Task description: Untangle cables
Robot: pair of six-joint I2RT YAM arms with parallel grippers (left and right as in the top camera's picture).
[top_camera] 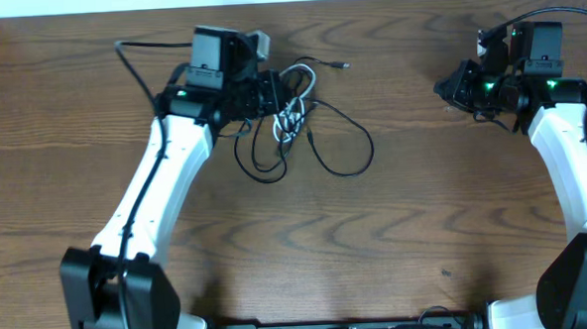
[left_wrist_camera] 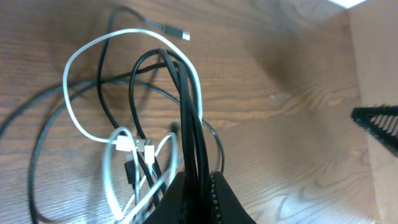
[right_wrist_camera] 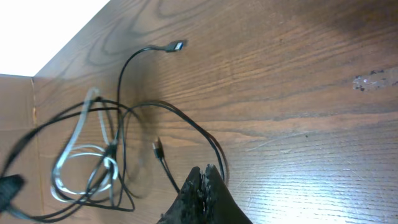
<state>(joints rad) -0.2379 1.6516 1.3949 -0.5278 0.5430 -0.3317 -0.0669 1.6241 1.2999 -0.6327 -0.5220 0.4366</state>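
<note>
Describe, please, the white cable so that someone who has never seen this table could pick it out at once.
On the wooden table, look near the far edge, where the left claw pinches a tangle of cords. The white cable loops through that tangle just beside the claw. It is the only pale cord; the black cables around it are dark and sprawl wider.

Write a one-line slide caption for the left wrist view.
Left end effector shut on black cable strands of the tangle, white cable looped alongside, over the wooden table.
</note>
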